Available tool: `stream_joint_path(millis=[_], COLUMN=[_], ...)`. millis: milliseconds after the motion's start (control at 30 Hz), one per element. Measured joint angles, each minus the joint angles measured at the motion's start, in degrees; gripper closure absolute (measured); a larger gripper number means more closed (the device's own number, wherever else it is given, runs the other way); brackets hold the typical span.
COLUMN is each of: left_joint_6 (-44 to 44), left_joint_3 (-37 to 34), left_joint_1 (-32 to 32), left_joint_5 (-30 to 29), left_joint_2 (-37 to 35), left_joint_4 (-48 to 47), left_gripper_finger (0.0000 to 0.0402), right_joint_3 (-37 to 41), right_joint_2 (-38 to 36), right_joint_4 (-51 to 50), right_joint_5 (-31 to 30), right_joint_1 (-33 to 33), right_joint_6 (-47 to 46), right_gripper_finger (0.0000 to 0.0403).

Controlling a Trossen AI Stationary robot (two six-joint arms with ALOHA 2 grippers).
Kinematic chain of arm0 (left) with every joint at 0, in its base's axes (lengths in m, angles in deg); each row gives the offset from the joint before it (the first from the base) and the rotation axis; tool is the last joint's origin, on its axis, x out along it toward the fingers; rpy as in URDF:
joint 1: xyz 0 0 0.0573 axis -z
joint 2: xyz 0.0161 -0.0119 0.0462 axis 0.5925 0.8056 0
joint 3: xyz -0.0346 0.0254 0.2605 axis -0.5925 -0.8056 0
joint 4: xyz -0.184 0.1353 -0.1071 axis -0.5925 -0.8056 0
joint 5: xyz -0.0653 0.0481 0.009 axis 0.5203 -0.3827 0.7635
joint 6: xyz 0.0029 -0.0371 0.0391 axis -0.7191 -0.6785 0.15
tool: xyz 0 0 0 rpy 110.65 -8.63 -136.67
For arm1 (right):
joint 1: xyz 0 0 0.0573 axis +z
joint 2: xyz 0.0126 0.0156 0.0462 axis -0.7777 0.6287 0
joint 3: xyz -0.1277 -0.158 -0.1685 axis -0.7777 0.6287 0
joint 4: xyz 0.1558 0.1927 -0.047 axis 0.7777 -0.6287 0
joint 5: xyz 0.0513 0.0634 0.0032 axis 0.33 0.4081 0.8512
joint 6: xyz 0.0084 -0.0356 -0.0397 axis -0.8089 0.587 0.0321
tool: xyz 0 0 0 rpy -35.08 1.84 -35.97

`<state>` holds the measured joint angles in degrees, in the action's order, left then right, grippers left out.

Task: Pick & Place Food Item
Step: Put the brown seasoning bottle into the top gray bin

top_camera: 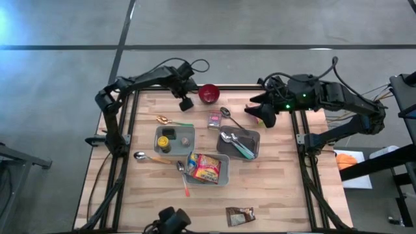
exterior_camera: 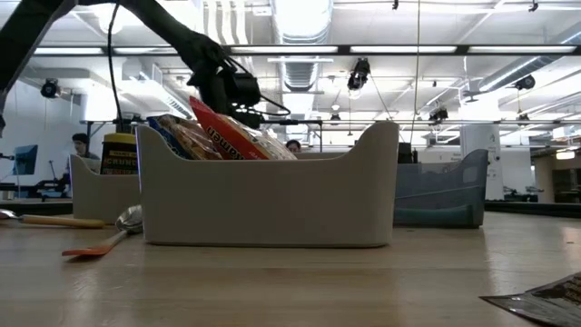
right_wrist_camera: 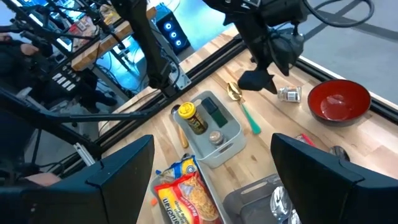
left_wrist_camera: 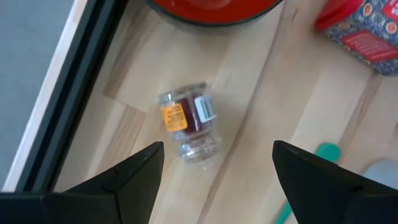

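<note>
Wooden table (top_camera: 273, 188) — both wrist views show small jar (left_wrist_camera: 189, 124) under spread left end effector (left_wrist_camera: 214, 168).

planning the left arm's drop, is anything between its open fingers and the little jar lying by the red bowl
Nothing. In the left wrist view only bare wood separates the left gripper from the small jar, which lies on its side near the red bowl.

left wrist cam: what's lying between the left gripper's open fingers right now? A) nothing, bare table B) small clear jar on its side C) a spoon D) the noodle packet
B: the small clear jar with an orange label lies on its side on the wooden table, just ahead of the open left gripper, near the red bowl.
</note>
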<state>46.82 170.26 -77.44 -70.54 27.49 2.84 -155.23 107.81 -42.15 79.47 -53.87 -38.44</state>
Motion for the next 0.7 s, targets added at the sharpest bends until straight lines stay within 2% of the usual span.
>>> stream_joint_path(millis=[167,700], left_joint_6=[1.0,1.4], left_joint_3=[-0.9,-1.2], left_joint_1=[-0.1,0.0], left_joint_5=[0.0,-0.7], left_joint_2=[0.4,3.0], left_joint_4=[2.7,3.0], left_gripper_finger=[0.0096,0.0096], right_joint_3=[0.0,0.0], right_joint_2=[0.0,0.0], right_joint_4=[0.2,0.3], right_joint_5=[0.0,0.0], right_joint_1=[0.6,0.8], right_joint_6=[0.0,-1.0], right_gripper_finger=[0.0086,0.0086])
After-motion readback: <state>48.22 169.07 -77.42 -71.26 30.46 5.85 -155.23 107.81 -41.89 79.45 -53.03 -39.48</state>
